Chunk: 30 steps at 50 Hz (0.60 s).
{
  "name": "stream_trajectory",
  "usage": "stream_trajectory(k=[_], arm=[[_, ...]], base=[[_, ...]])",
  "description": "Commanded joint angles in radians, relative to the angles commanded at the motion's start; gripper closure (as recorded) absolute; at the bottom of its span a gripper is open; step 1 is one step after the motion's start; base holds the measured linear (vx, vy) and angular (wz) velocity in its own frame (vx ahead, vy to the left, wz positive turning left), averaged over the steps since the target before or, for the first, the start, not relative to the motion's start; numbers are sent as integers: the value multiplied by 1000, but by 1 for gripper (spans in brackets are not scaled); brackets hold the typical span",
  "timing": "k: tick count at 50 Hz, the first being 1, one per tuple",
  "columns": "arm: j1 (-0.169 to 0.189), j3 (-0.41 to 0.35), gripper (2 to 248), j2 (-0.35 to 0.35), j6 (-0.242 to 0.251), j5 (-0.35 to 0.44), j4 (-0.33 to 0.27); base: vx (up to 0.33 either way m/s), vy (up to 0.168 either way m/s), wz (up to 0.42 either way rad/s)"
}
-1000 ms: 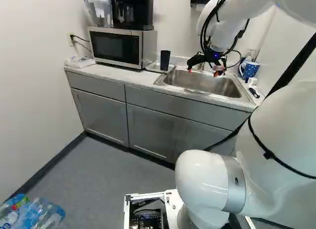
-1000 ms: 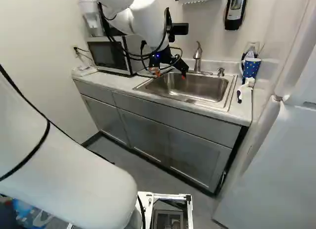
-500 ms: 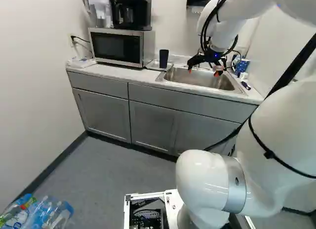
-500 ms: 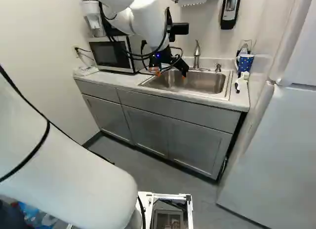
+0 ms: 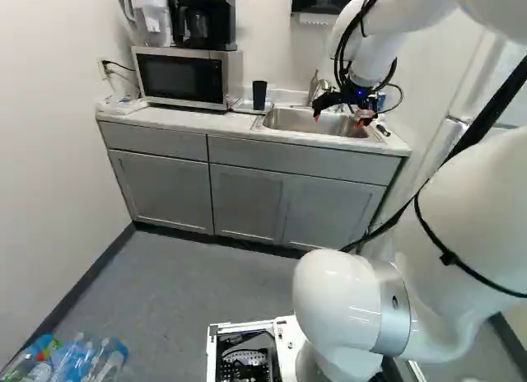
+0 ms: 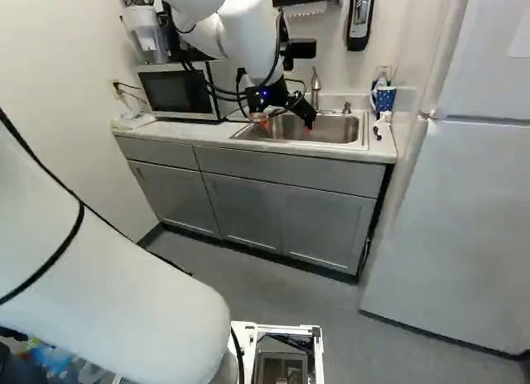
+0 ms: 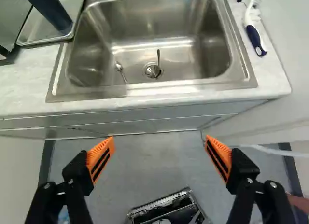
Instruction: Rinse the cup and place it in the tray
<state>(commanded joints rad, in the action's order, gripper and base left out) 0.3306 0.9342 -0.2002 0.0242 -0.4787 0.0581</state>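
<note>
1. Tray (image 7: 46, 41), one, metallic and shallow, on the table (image 7: 29, 77) at the left of the sink, close by its rim. Intended resting place.

2. Cup (image 5: 259, 94), one, dark, tall, without handle, narrowing to its foot. Stands upright in the tray, left of the sink. Presumably the task's piece; whether it is rinsed, the views do not tell. Judged light if empty, and stiff-walled; material uncertain, so treat as breakable. Likely slick once wet, heavier with water in it. Best hold: both pads on opposite sides of the wall, about mid-height, square to the axis. Too high, the foot may swing; too low, the tray's edge may foul the tool. A hard squeeze on the taper could make it slide.

3. Sink (image 7: 145, 40), one, steel basin, landmark of this list. Contains a spoon (image 7: 121, 72), which could tip a cup set down there.

4. Tool (image 7: 159, 139), one, orange-padded, spread wide with nothing between its pads. Held above and toward the near side of the sink; judged too far right for the cup.

5. Mug (image 6: 383, 98), one, blue, patterned, right of the sink. Probably not wanted.
</note>
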Motion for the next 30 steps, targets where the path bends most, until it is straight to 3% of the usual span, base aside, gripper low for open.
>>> stream_trajectory(k=[14, 30], arm=[[0, 0, 3, 0, 0, 0, 0], [0, 0, 3, 0, 0, 0, 0]], base=[[-190, 46, -285], [-172, -42, -250]])
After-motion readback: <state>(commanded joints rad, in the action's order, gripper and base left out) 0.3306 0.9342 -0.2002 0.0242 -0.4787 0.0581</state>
